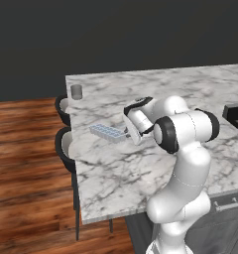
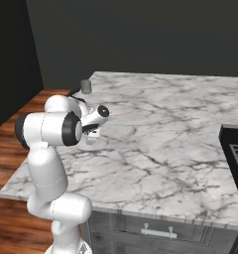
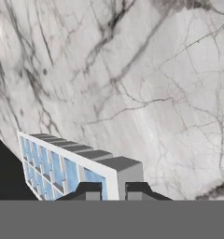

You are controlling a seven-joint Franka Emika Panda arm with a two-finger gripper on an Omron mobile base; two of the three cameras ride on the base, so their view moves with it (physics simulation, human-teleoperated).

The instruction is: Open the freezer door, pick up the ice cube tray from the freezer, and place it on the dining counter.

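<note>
I have gripper point(image 3: 115, 190) pinching ice cube tray point(image 1: 107, 132) end; tray over dining counter point(image 1: 141, 168), release pending; cup point(image 1: 77, 92) at 11 o'clock.

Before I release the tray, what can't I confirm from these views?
- Whether the ice cube tray rests on the dining counter or hangs just above it: no view shows its underside.
- Right base view: the arm hides the tray.
- Small grey cup: contents too small to tell.
</note>
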